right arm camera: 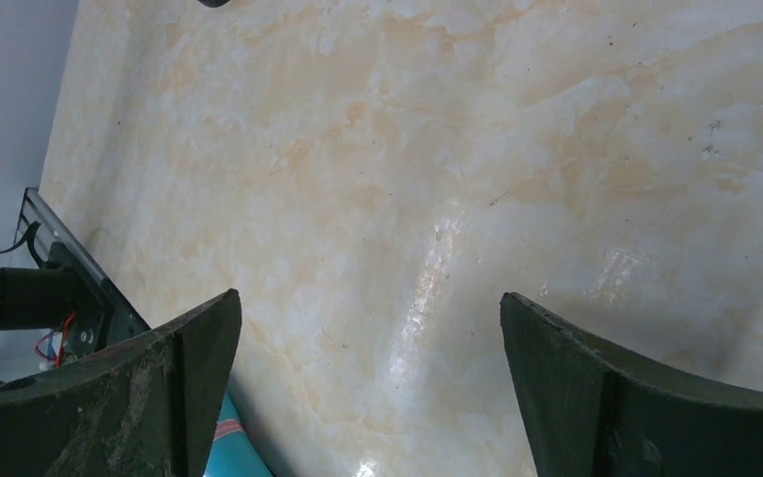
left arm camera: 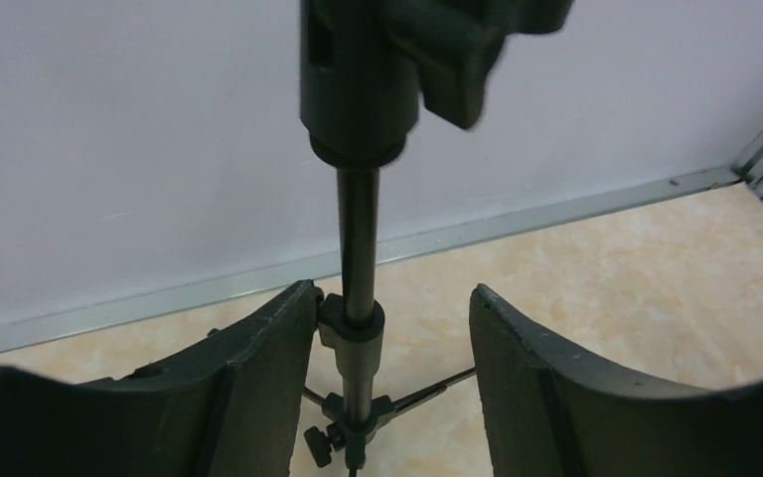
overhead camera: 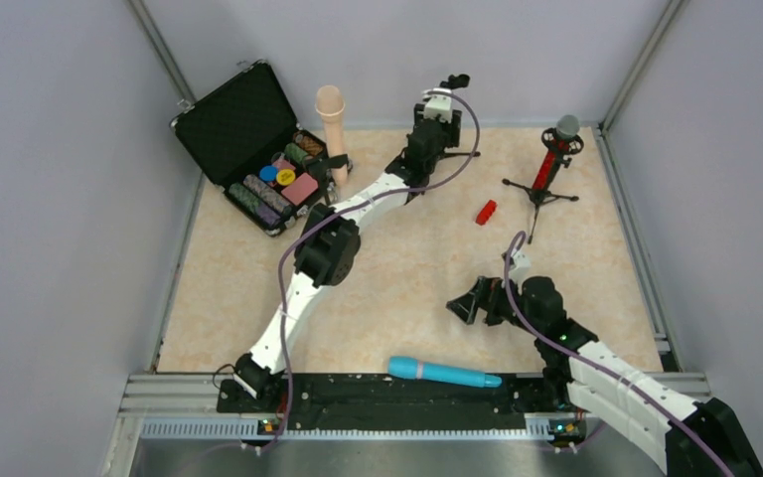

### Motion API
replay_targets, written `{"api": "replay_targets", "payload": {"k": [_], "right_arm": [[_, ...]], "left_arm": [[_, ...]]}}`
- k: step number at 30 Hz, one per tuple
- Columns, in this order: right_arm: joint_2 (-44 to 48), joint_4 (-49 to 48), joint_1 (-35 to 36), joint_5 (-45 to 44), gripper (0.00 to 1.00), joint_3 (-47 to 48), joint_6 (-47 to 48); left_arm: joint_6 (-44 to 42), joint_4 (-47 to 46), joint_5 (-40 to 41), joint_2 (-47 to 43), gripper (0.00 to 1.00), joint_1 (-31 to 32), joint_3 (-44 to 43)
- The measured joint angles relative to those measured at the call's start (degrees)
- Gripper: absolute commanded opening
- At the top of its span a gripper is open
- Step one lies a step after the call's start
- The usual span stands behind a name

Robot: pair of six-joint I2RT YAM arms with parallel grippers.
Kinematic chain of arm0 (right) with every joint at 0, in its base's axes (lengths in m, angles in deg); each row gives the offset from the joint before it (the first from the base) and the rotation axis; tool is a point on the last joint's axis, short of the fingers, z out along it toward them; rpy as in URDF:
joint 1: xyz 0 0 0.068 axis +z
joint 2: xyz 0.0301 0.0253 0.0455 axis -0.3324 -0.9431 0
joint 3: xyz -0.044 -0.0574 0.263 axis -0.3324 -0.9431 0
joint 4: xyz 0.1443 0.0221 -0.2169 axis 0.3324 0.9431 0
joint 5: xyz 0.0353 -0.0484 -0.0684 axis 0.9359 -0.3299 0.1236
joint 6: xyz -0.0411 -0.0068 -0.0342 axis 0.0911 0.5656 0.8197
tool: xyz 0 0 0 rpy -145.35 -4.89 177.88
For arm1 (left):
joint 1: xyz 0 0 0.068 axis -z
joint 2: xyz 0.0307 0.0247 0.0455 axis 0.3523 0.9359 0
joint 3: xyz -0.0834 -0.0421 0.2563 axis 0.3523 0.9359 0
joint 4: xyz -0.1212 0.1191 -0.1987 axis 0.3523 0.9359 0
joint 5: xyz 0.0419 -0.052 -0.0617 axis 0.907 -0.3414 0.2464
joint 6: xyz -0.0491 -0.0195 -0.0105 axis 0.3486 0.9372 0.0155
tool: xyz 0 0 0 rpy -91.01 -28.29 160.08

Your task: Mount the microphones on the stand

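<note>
My left gripper (left arm camera: 389, 292) is stretched out to the far edge of the bench (overhead camera: 407, 268), near its middle. Its fingers are spread wide, and the black pole of the empty stand (left arm camera: 358, 238) rises in the gap between them, closer to one finger than the other. Nothing is clamped, and whether that finger touches the pole I cannot tell.

My right gripper (right arm camera: 368, 300) hangs low over bare bench right of the middle, also spread wide and holding nothing. The blue microphone (overhead camera: 444, 373) lies flat along the near edge, just nearer than this gripper. Its end shows at the bottom of my right wrist view, beside one finger.

The beige microphone (overhead camera: 331, 121) stands upright in a clip towards the far left corner, next to the open case (overhead camera: 243, 124). The red microphone (overhead camera: 557, 154) sits tilted on a tripod stand (overhead camera: 539, 191) in the far right corner. A small red block (overhead camera: 486, 212) lies between that tripod and my left arm.
</note>
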Motion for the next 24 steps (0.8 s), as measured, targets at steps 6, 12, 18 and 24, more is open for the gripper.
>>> {"api": "replay_targets", "payload": {"k": [6, 12, 18, 24], "right_arm": [[-1.1, 0.0, 0.0, -0.2, 0.99, 0.7, 0.6], [-2.0, 0.0, 0.0, -0.4, 0.99, 0.7, 0.8], [-2.5, 0.1, 0.0, -0.4, 0.98, 0.8, 1.1], [-1.7, 0.5, 0.0, -0.4, 0.98, 1.8, 1.1]], "left_arm": [[1.4, -5.4, -3.3, 1.2, 0.04, -1.9, 0.1], [-1.1, -15.3, -6.9, -0.3, 0.00, -2.5, 6.7], [-3.9, -21.7, -9.2, -6.3, 0.00, -1.8, 18.8], [-8.2, -26.8, -9.2, -15.0, 0.00, 1.1, 33.3]]}}
